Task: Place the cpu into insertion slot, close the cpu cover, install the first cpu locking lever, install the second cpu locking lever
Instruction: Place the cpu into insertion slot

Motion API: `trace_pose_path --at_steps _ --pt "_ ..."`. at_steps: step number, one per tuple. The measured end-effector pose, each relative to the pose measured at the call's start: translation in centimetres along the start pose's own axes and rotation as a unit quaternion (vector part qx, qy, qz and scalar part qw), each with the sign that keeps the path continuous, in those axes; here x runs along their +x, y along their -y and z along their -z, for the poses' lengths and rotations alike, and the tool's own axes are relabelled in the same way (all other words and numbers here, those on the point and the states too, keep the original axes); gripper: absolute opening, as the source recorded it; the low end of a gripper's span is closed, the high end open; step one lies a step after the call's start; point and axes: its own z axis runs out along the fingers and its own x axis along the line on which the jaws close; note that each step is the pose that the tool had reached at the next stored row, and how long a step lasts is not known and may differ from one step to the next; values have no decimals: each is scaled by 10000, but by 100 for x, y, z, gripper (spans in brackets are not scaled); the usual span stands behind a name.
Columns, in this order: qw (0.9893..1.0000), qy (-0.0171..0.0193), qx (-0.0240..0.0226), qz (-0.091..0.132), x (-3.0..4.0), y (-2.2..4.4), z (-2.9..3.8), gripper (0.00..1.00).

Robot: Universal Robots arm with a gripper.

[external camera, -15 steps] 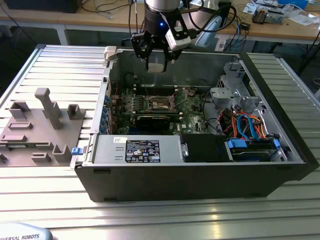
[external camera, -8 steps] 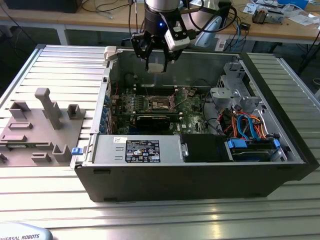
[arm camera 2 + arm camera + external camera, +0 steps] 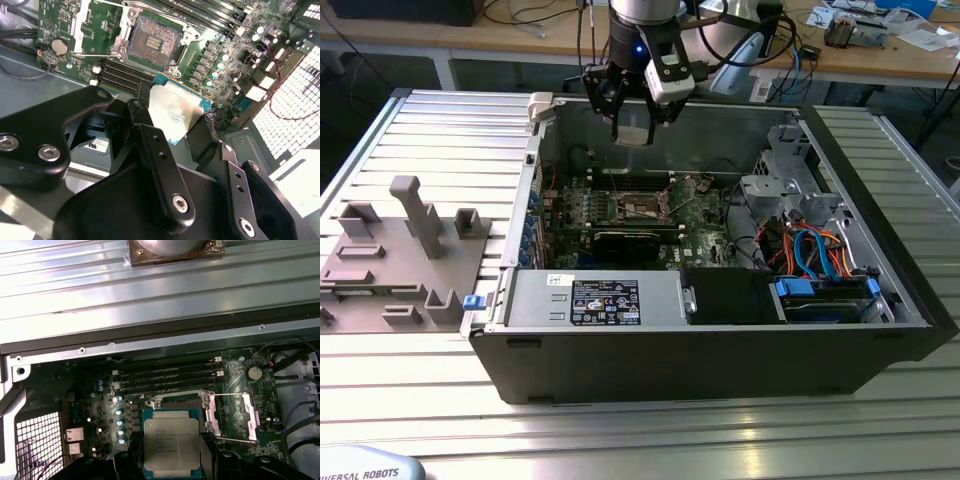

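Slatted table [image 3: 450, 130], computer case [image 3: 720, 350]; fingers [image 3: 142, 122] gripping silver-topped, teal-edged cpu [image 3: 175, 112] above socket [image 3: 152, 37].

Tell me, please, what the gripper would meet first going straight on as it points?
Probably the open square socket on the green motherboard; the gripper, holding the flat silver-grey cpu, points towards it; depth unclear.

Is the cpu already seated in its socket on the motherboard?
No, the tool holds the cpu clear of the board, and the socket lies bare.

Computer case [image 3: 720, 345], grey fixture [image 3: 405, 262] on table [image 3: 620, 432]
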Motion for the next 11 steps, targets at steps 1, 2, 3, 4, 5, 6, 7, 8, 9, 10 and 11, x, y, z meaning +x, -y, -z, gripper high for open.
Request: trace_pose_path --at_steps 1,2,3,4,5,6,7,8,9,10,11 --pt "10000 4 -1 -37 0 0 -1 54" --pt "10000 8 -2 -84 0 0 -1 54" --pt "9999 10 -2 -117 0 0 -2 54" --pt "9999 14 -3 -157 0 0 -2 54" --pt "9998 17 -3 -191 0 1 -3 54" --pt "9997 21 -4 -237 0 1 -3 54" --pt "9996 24 -5 -266 0 1 -4 54" --pt "9996 26 -5 -298 0 1 -4 54" --pt "9995 29 -6 -330 0 1 -5 54" --pt "9993 33 -8 -375 0 1 -6 54" --pt "9992 36 -8 -407 0 1 -6 54"
